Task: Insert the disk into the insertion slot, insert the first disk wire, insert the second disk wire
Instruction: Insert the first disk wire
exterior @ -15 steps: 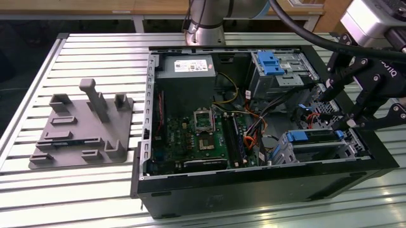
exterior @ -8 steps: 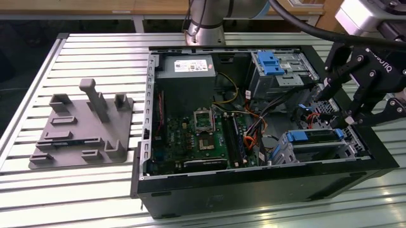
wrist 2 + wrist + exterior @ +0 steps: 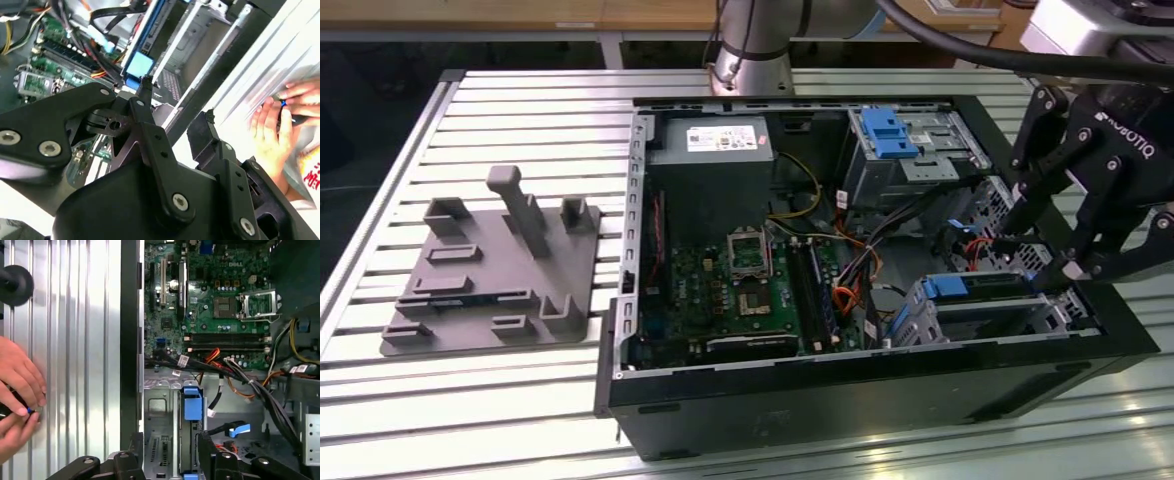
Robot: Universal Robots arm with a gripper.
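Your hand hangs open and empty over the corner of the case at the exterior view's right. The disk sits in the insertion slot, just beside the fingertips, its long axis across that view. The first wrist view adds its blue handle, facing the gap.

Black and orange cable bundles are crowding the small grey perforated cage; hands are occupying the ribbed table.
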